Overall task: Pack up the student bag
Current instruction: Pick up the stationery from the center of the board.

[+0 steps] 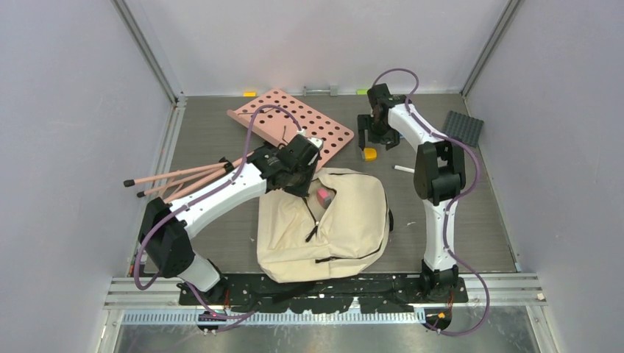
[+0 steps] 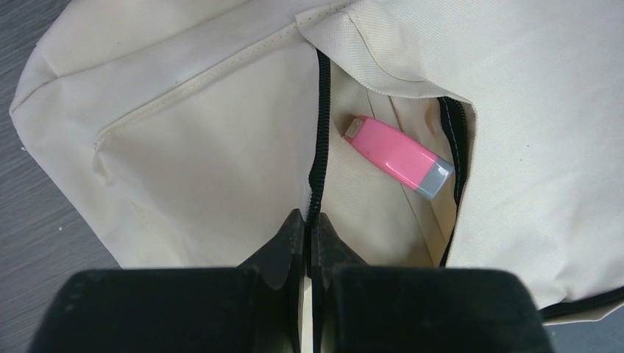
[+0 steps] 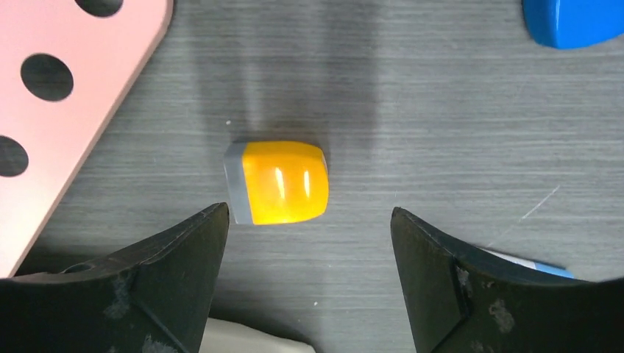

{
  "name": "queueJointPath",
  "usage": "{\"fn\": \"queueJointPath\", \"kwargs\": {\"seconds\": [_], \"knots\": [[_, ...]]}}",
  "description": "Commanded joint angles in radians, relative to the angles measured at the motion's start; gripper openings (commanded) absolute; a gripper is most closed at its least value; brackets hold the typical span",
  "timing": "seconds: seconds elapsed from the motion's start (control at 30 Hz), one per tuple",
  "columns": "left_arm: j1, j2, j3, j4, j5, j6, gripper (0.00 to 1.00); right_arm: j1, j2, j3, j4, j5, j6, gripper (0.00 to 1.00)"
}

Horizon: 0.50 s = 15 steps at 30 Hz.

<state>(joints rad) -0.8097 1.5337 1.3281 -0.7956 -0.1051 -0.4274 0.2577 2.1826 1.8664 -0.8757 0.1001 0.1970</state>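
Bag (image 1: 324, 228): cream, lying flat on the bench (image 1: 213, 140) just ahead of the arm bases, pocket mouth gaping.
Contents: one pink stick (image 2: 397, 154) (grey cap).
Left jaws: pinched shut on the bag's black zip (image 2: 318, 132) edge, holding the mouth open.
Right jaws: spread wide, empty, over the yellow block (image 3: 278, 182) near the pink board (image 3: 66, 95); the block lies just ahead of the gap, untouched.
Step in hand, as we judge it: picking up that block.
Handling note: we would centre the block in the gap, come straight down and close on its flat sides, leaving the left pinch alone.
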Motion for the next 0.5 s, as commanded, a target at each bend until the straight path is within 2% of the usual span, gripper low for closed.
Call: {"fn": "queueJointPath", "kwargs": {"seconds": [0.0, 0.27, 0.43, 0.47], "knots": [[0.008, -0.008, 0.058, -0.021, -0.068, 0.047, 0.00, 0.005, 0.043, 0.086, 0.029, -0.010, -0.009, 0.87], [0.009, -0.004, 0.064, -0.046, -0.073, 0.070, 0.00, 0.045, 0.149, 0.173, -0.027, 0.031, -0.019, 0.87], [0.009, -0.004, 0.064, -0.050, -0.074, 0.075, 0.00, 0.048, 0.174, 0.184, -0.049, 0.079, -0.006, 0.82], [0.009, -0.005, 0.065, -0.050, -0.076, 0.076, 0.00, 0.048, 0.175, 0.183, -0.050, 0.081, -0.006, 0.78]]}}
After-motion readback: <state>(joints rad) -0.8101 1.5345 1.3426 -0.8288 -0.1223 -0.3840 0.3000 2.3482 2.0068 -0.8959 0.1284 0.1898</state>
